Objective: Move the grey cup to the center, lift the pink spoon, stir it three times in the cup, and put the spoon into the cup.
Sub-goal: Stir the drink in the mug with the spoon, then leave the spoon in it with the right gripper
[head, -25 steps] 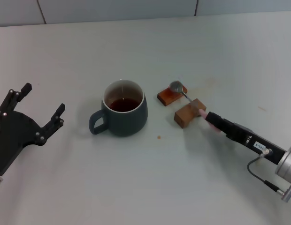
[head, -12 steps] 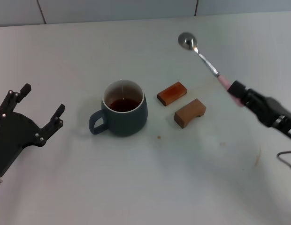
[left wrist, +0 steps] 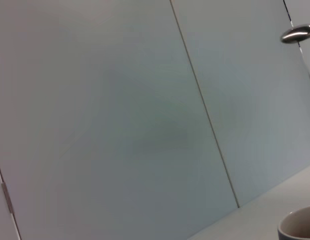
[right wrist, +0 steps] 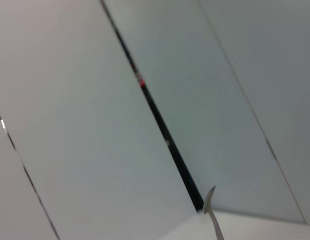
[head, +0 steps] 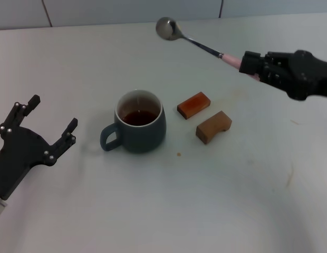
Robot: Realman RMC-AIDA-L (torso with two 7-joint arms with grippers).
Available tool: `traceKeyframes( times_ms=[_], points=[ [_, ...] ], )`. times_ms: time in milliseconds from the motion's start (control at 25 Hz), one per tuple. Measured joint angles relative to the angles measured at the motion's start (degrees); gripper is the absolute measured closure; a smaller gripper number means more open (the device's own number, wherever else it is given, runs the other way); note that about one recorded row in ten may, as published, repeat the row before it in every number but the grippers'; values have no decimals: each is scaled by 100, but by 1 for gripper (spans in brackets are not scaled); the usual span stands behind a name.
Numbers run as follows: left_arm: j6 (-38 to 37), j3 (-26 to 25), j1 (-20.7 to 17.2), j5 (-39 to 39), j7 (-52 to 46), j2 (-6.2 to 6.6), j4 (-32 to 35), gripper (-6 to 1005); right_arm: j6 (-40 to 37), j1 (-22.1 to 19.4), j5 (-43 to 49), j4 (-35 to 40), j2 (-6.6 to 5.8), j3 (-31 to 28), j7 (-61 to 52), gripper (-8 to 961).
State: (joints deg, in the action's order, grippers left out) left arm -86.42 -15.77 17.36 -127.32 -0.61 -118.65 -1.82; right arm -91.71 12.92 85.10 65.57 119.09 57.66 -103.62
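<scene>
Centre of frame, slightly left: grey cup (head: 139,128), upright on the white table (head: 169,205), handle turned toward lower left, dark brown liquid inside. Just right of it, two brown wooden blocks: a reddish flat block (head: 193,105) and, below right, a lighter notched block (head: 213,126), near each other but apart, neither touching the cup. A small dark speck (head: 178,154) on the table below them.

Upper right: right tool (head: 254,67) closed around the pale handle of the pink spoon (head: 192,40), held clear of the table, neck slanting up-left, silver bowl near the top edge, beyond the cup and well apart from it. No object between spoon bowl and cup.

Lower left: left tool (head: 49,125), fingers spread wide and holding nothing, well apart from the cup handle.

Left wrist view: cup rim (left wrist: 297,227) at lower right corner, spoon bowl (left wrist: 297,34) at upper right, grey wall panels (left wrist: 120,115) behind.
</scene>
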Motion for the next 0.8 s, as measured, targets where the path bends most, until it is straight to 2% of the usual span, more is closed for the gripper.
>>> traceKeyframes(
  times_ms=[40,80,120,160,280,320,360,400,440,480,520,560,600,640,680,720,800],
  points=[
    [-1,6,-11,0,2,-1,-34,150,-8,30,206,397,2,-25,-292,837],
    [-1,6,-11,0,2,-1,-34,150,-8,30,206,397,2,-25,-292,837],
    [-2,0,-18,0,3,-1,-48,150,-8,83,573,1146,-8,-37,-791,837],
    [-2,0,-18,0,3,-1,-48,150,-8,83,573,1146,-8,-37,-791,837],
    [8,-20,-31,1,5,-6,-71,150,-76,276,1198,2060,-25,-125,-1479,837],
    [18,-21,-31,1,9,-10,-98,149,-221,530,1623,2483,-64,-231,-1958,837],
    [18,-21,-31,1,9,-10,-98,149,-221,530,1623,2483,-64,-231,-1958,837],
    [24,-22,-32,2,11,-10,-105,149,-341,700,1803,2614,-108,-283,-2193,837],
    [29,-22,-32,2,15,-10,-108,149,-607,1083,2066,2758,-233,-350,-2605,837],
    [29,-22,-32,2,15,-10,-108,149,-607,1083,2066,2758,-233,-350,-2605,837],
    [29,-22,-32,2,15,-10,-110,149,-897,1506,2289,2814,-393,-389,-2998,838],
    [29,-22,-31,2,16,-9,-113,149,-897,1506,2289,2814,-393,-389,-2998,838],
    [29,-21,-27,3,16,-9,-113,149,-1041,1697,2414,2826,-460,-390,-3192,838],
    [28,-14,-7,3,17,-9,-119,150,-1294,2071,2679,2860,-586,-394,-3558,838],
    [28,-14,-7,3,17,-9,-119,150,-1294,2071,2679,2860,-586,-394,-3558,838],
    [27,-13,-5,4,18,-9,-116,150,-1549,2472,3027,2918,-692,-395,-3917,838],
    [25,-10,2,5,18,-9,-121,150,-1804,2831,3382,2967,-765,-396,-4176,838]
  ],
)
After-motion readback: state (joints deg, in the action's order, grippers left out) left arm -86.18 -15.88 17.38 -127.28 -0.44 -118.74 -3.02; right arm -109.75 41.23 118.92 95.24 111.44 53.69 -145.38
